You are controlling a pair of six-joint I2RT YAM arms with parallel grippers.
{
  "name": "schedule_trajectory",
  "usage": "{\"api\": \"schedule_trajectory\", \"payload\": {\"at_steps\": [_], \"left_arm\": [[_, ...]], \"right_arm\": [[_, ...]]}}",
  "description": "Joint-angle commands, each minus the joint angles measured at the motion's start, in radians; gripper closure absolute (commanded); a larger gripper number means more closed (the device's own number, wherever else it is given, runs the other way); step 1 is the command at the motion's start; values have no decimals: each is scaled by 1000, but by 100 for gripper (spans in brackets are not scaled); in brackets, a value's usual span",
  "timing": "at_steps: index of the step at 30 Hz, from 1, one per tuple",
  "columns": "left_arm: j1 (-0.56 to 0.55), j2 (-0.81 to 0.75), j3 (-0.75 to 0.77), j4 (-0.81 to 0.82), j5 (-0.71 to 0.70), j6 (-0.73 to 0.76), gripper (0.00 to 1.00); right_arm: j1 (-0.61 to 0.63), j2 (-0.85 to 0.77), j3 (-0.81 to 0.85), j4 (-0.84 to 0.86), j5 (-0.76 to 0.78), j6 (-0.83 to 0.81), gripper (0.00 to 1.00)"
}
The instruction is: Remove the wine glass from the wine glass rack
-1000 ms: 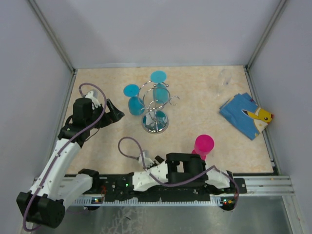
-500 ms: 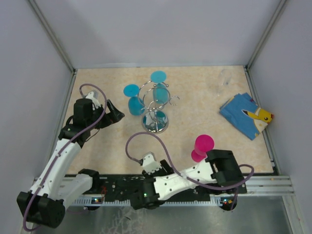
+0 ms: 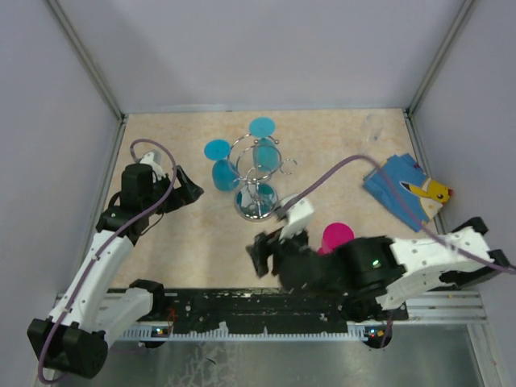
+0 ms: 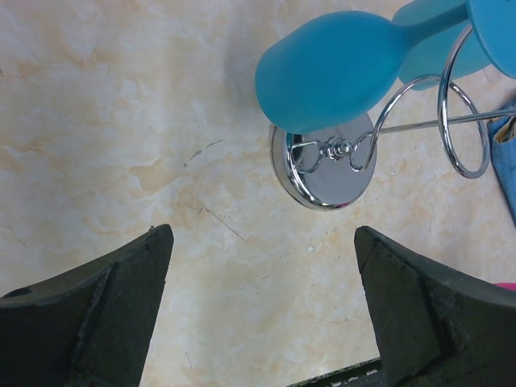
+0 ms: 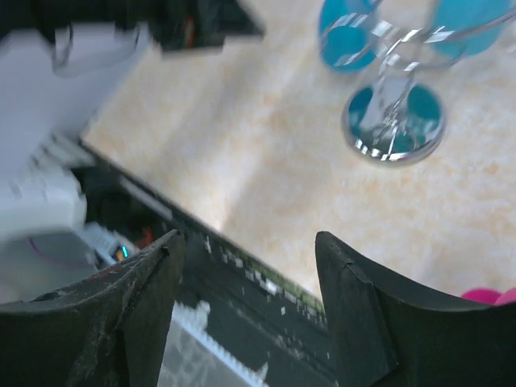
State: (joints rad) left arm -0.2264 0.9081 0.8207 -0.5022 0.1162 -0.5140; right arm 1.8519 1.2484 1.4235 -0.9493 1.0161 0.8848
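Note:
The chrome wine glass rack (image 3: 256,192) stands mid-table on its round mirror base. Two blue wine glasses hang upside down from its loops: one on the left (image 3: 223,171), one at the back (image 3: 265,151). My left gripper (image 3: 190,188) is open and empty, just left of the left glass. In the left wrist view the gripper (image 4: 262,238) sits over bare table, with the blue glass bowl (image 4: 330,68) and rack base (image 4: 322,165) ahead. My right gripper (image 3: 260,256) is open and empty, near the front edge below the rack; in its own view the gripper (image 5: 248,242) faces the rack base (image 5: 393,121).
A pink cup (image 3: 337,236) stands on its foot right of my right wrist. A blue Pikachu cloth (image 3: 405,191) lies at the right edge. A clear glass (image 3: 372,129) stands at the back right corner. Grey walls close in three sides.
My right arm has swung up from lying along the front rail; its wrist now sits over the table front, pointing left. The left arm has barely moved.

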Motion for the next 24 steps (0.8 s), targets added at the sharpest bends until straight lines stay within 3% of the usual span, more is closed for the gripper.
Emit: {"api": "schedule_trajectory", "payload": {"at_steps": [1, 3, 5, 10, 12, 14, 18, 24], "left_arm": [[5, -9, 34, 11, 5, 13, 0], [5, 4, 32, 28, 42, 3, 0], [5, 23, 34, 46, 77, -8, 0], [4, 36, 41, 62, 109, -25, 1], [4, 32, 44, 66, 100, -23, 1], [4, 32, 55, 57, 88, -15, 1], [5, 41, 85, 29, 53, 9, 1], [5, 49, 94, 15, 20, 32, 0]], "right_arm": [[-227, -230, -63, 318, -111, -293, 33], [-429, -264, -18, 315, -313, -326, 28], [-709, -247, 50, 291, -554, -347, 25], [-1277, -70, 232, 270, -1139, -362, 27], [-1445, 25, 310, 299, -1335, -334, 29], [-1541, 135, 383, 318, -1479, -303, 31], [-1570, 374, 548, 306, -1586, -285, 38], [-1569, 569, 694, 278, -1616, -284, 40]]}}
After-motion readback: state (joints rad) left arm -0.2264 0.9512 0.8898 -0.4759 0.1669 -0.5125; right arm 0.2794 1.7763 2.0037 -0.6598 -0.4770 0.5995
